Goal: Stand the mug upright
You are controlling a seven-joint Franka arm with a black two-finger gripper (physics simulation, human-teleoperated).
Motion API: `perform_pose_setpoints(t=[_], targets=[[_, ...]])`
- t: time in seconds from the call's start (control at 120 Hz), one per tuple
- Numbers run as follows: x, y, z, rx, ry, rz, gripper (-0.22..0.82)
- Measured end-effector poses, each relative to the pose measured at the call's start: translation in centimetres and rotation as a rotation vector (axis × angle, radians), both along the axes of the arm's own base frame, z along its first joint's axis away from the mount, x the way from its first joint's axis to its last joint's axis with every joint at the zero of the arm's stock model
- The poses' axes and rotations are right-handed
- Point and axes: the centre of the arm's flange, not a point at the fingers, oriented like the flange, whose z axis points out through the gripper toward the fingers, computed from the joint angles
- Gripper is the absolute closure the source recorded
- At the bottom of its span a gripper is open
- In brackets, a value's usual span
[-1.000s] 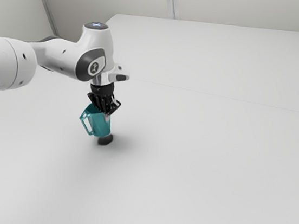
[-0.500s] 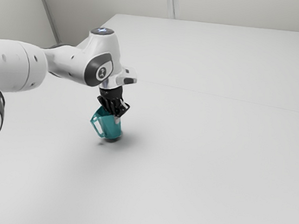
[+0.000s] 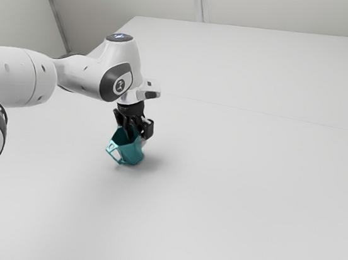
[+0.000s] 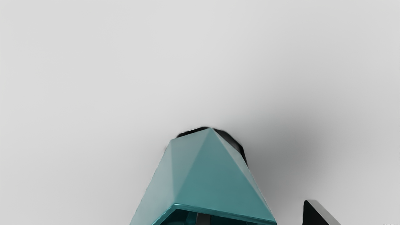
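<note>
White table [image 3: 215,211] carries the teal mug [image 3: 132,155], which is leaning, not upright. Just over the mug is the black hand [image 3: 137,137], open, one finger [image 4: 203,219] inside the mug, the other outside, apart from it. Far behind the mug stands a grey wall [image 3: 284,10].

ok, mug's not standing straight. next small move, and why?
I'd probably close the gripper gently on the mug's wall, before any lift or turn. One finger is inside the mug and the other stands off its outside, so nothing is gripped. The mug looks tilted, mouth toward the exterior view's left, so righting it likely needs a hold first.
</note>
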Motion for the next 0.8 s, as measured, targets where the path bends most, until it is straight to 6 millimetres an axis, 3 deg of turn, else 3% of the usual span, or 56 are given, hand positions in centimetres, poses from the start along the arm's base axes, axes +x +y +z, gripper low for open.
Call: perform_pose_setpoints(t=[0.133, 0.3, 0.433, 0.542, 0.8], targets=[[-0.1, -0.2, 0.5, 0.001, -0.003, -0.013, 0.18], [-0.3, -0.7, 2.9, -0.006, -0.038, -0.030, 0.08], [-0.7, -0.1, 7.0, -0.018, -0.101, -0.026, 0.04], [-0.4, 0.6, 11.9, 0.000, -0.157, -0.031, 0.03], [-2.0, 1.9, 21.0, 0.060, -0.194, -0.032, 0.01]])
